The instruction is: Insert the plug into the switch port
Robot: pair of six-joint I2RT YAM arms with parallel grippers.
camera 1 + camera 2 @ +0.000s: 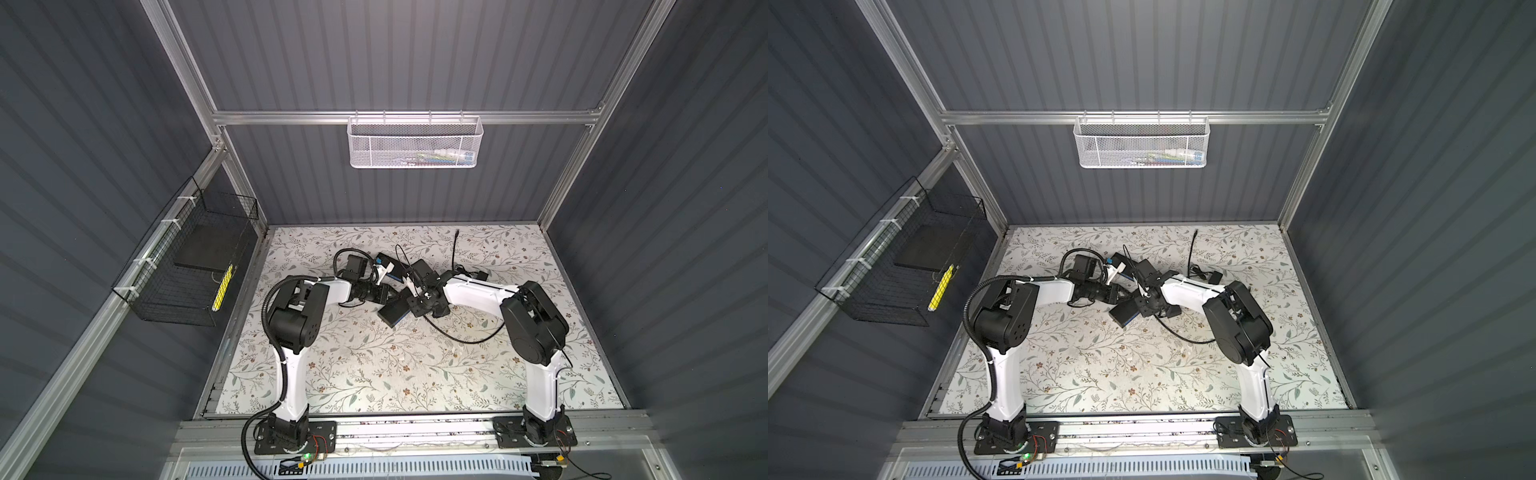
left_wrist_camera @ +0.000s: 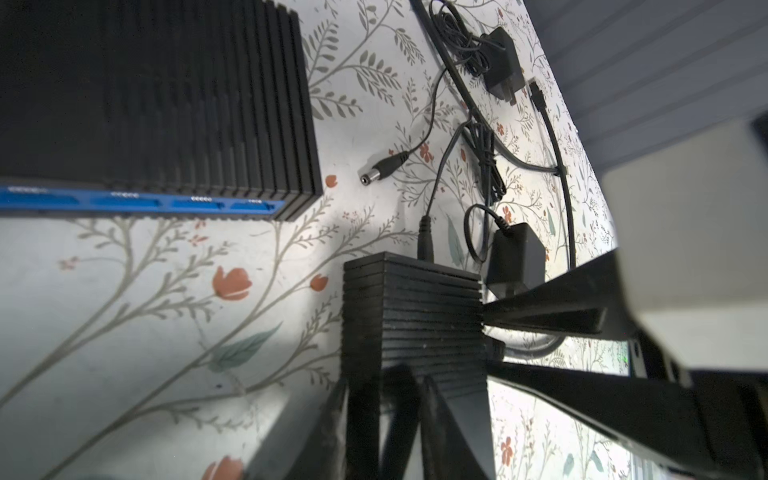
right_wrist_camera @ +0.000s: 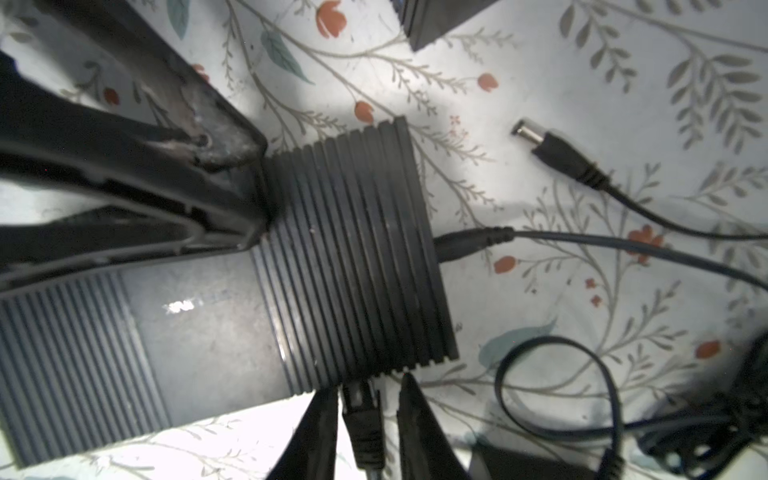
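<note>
On the floral desk [image 1: 374, 374], left fingers [image 3: 137, 166] clamped the ribbed black box [image 3: 353, 249], right fingers [image 3: 419, 440] spread; we judged the black plug [image 3: 362, 424] stiff, boot-grippable.

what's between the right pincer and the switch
a black cable plug, its tip at the switch edge, seen in the right wrist view

The left arm [image 1: 297, 374] and right arm [image 1: 542, 386] pair glossy white link shells with bulky black joint housings. A black corrugated hose [image 1: 266, 309] runs up the left, cinched by white zip ties. The left gripper [image 3: 253, 195] has tapered black jaws, scuffed grey.
</note>
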